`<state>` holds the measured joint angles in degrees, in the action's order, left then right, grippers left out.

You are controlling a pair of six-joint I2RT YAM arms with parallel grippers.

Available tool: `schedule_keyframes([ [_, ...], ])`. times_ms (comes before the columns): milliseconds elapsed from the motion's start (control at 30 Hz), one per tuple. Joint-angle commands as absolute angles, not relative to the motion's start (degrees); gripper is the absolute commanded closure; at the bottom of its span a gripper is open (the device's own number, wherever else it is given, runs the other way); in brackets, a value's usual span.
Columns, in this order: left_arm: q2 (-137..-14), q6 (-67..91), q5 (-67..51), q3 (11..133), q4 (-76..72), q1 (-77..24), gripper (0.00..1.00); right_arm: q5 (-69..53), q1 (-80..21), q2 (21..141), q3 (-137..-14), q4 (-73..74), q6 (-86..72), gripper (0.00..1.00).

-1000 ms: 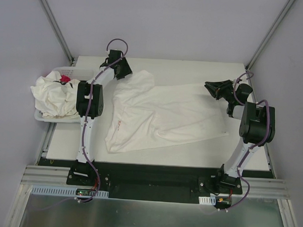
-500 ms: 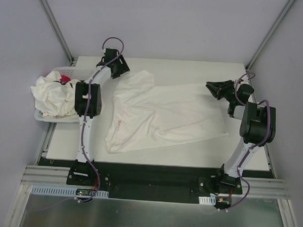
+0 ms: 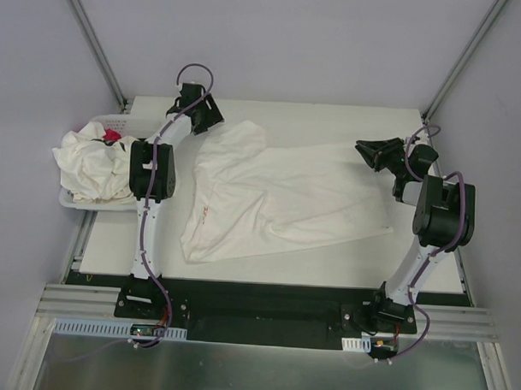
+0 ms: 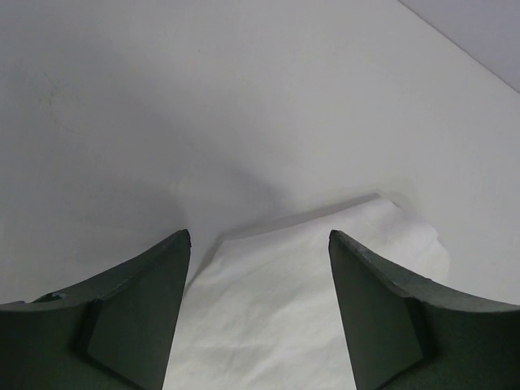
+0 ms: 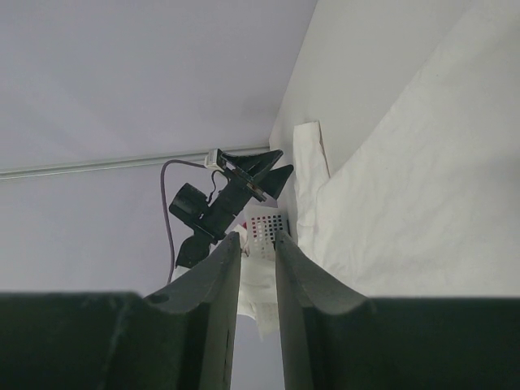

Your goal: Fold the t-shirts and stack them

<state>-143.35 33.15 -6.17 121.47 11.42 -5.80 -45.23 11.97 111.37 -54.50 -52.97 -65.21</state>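
Note:
One off-white t-shirt (image 3: 269, 195) lies spread across the table, crumpled along its left side. My left gripper (image 3: 214, 115) hovers open at the shirt's far left corner. In the left wrist view that corner (image 4: 325, 268) lies under the gripper (image 4: 258, 240), with nothing between the fingers. My right gripper (image 3: 365, 152) hangs at the shirt's far right corner. Its jaws stand a narrow gap apart and hold nothing (image 5: 258, 244). The right wrist view also shows the shirt (image 5: 422, 179). More t-shirts (image 3: 90, 165) are heaped in the basket.
A white perforated basket (image 3: 119, 120) stands at the table's left edge, with a small red packet (image 3: 111, 136) among the heaped shirts. The basket (image 5: 268, 227) also shows in the right wrist view. Grey walls enclose the table on three sides.
My left gripper has opened wider and drawn back a little toward the far left. The right gripper and the shirt have barely moved.

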Motion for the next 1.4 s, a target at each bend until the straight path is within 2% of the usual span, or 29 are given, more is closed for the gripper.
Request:
schedule_keyframes([
  [0,-143.97,33.75,-8.61,121.56,11.78,-6.33,0.33,-45.35,12.66,108.63,-54.49,-56.86,-65.3,0.74],
  [333,-142.47,33.49,-9.05,118.56,11.87,-8.26,0.53,-45.26,12.92,108.37,-54.32,-57.39,-65.65,0.74],
  [367,-142.47,33.57,-9.23,118.56,11.87,-8.35,0.58,-45.26,12.92,108.28,-54.14,-57.39,-65.65,0.74],
  [400,-142.56,33.57,-9.32,118.65,11.87,-8.44,0.68,-45.26,12.92,108.37,-53.97,-57.65,-65.74,0.75],
  [467,-142.56,33.49,-9.66,118.57,11.87,-8.53,0.82,-45.26,13.01,108.37,-53.53,-58.18,-66.09,0.75],
  [500,-142.38,33.49,-9.67,118.48,11.87,-8.61,0.94,-45.26,13.01,108.37,-53.53,-58.36,-66.27,0.75],
  [533,-142.3,33.49,-9.67,118.56,11.87,-8.61,1.0,-45.35,13.09,108.37,-53.53,-58.45,-66.27,0.75],
  [1367,-125.26,30.5,-5.36,115.14,11.87,-8.61,1.0,-45.0,11.78,110.92,-50.27,-65.65,-69.78,0.75],
])
